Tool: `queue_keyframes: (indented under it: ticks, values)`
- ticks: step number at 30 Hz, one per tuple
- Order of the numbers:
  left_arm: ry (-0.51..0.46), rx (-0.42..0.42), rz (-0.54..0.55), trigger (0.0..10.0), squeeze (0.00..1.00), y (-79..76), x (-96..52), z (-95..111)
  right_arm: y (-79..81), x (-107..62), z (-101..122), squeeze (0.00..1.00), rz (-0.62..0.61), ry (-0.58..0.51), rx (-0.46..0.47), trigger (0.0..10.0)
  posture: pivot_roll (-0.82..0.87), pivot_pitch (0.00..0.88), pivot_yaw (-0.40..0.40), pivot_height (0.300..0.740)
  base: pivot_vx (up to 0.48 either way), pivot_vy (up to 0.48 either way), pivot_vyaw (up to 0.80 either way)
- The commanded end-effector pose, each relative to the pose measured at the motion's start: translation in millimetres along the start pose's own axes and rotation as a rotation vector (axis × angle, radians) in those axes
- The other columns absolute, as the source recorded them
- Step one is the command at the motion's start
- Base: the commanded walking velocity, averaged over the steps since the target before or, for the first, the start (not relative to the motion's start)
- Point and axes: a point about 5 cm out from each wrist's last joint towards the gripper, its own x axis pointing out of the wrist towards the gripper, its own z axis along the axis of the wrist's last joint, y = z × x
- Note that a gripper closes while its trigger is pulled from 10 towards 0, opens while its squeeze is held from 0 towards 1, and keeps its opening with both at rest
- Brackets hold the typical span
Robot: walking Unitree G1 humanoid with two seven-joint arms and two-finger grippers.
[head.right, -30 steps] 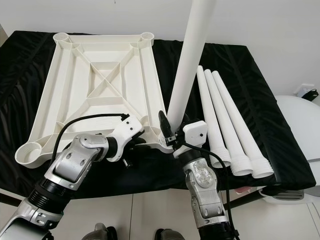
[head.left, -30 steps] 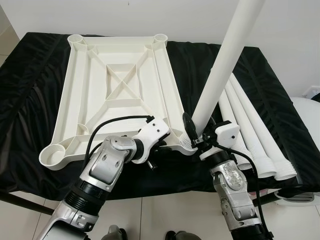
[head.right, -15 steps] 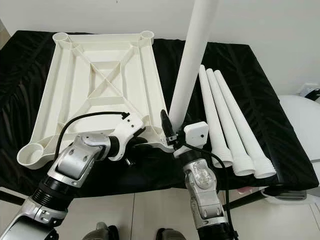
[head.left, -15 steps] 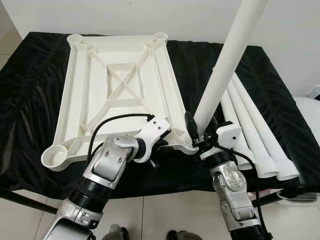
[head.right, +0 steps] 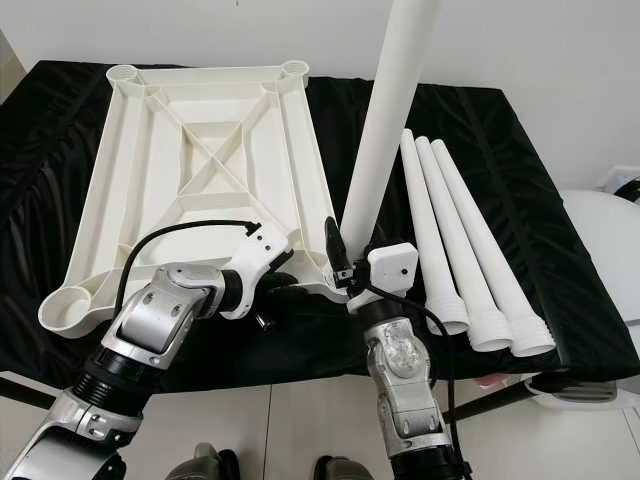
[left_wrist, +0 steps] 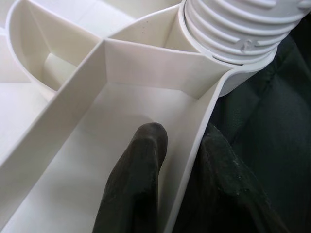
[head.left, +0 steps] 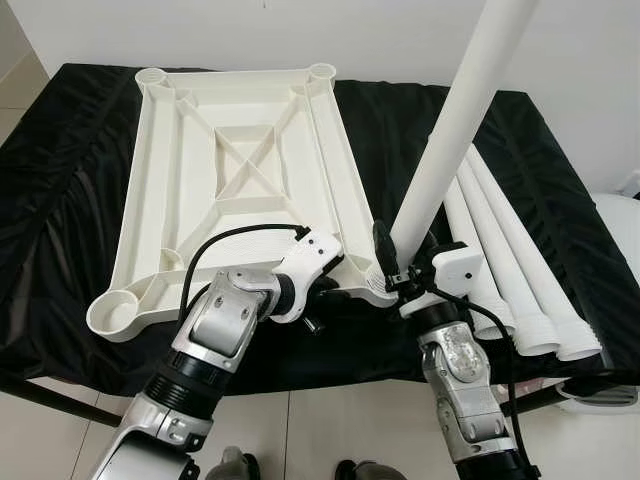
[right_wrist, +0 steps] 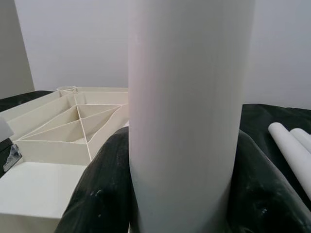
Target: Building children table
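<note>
Little has moved since the earlier frames: the held leg (head.left: pixel 455 130) stands slightly straighter in its corner socket, grips unchanged.

Head views: upturned white table top (head.left: pixel 235 170) on black cloth (head.left: pixel 60 190), toward the cloth's left side. Left gripper (head.left: pixel 335 290) at the top's near right edge. Right gripper (head.left: pixel 400 268) clamped low on the upright leg at the near right corner. Three spare legs (head.right: pixel 470 250) lying side by side near the cloth's right edge.

Left wrist view: fingers (left_wrist: pixel 141 179) pinch the top's rim wall, one inside, one outside; ribbed leg base (left_wrist: pixel 233 29) seated in the socket, threads partly showing.

Right wrist view: fingers (right_wrist: pixel 104 194) closed around the leg.

Progress, as judged: first leg nearly seated; three legs and three sockets remain.
</note>
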Motion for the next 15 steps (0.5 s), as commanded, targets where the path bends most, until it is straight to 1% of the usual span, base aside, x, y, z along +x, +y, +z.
queue_keyframes:
  ticks: [1, 5, 6, 10, 13, 15]
  values:
    - [-0.111, -0.038, 0.397, 10.0, 0.00, 38.6, -23.5, 19.6, 0.9, -27.9, -41.3, 0.00, -0.016, 0.231, -0.022, 10.0, -0.03, 0.161, -0.018, 0.740, 0.000, 0.000, 0.00]
    - [-0.115, -0.045, 0.403, 10.0, 0.00, 39.4, -23.5, 21.0, 1.3, -27.4, -43.1, 0.00, -0.049, 0.237, -0.029, 10.0, -0.02, 0.161, -0.018, 0.740, 0.000, 0.000, 0.00]
    - [-0.117, -0.047, 0.406, 10.0, 0.00, 39.7, -23.4, 22.0, 1.6, -26.1, -44.5, 0.00, -0.075, 0.242, -0.037, 10.0, -0.02, 0.162, -0.016, 0.740, 0.000, 0.000, 0.00]
    - [-0.118, -0.050, 0.407, 10.0, 0.00, 39.8, -23.3, 22.7, 1.8, -25.2, -45.3, 0.00, -0.093, 0.245, -0.042, 10.0, -0.02, 0.163, -0.015, 0.740, 0.000, 0.000, 0.00]
    - [-0.121, -0.053, 0.410, 10.0, 0.00, 40.4, -23.6, 24.7, -0.3, -21.7, -47.7, 0.00, -0.200, 0.241, -0.071, 10.0, -0.01, 0.166, -0.015, 0.740, 0.000, 0.000, 0.00]
    - [-0.122, -0.053, 0.411, 10.0, 0.00, 40.5, -23.6, 25.0, -0.6, -21.2, -48.1, 0.00, -0.223, 0.239, -0.075, 10.0, -0.01, 0.166, -0.015, 0.740, 0.000, 0.000, 0.00]
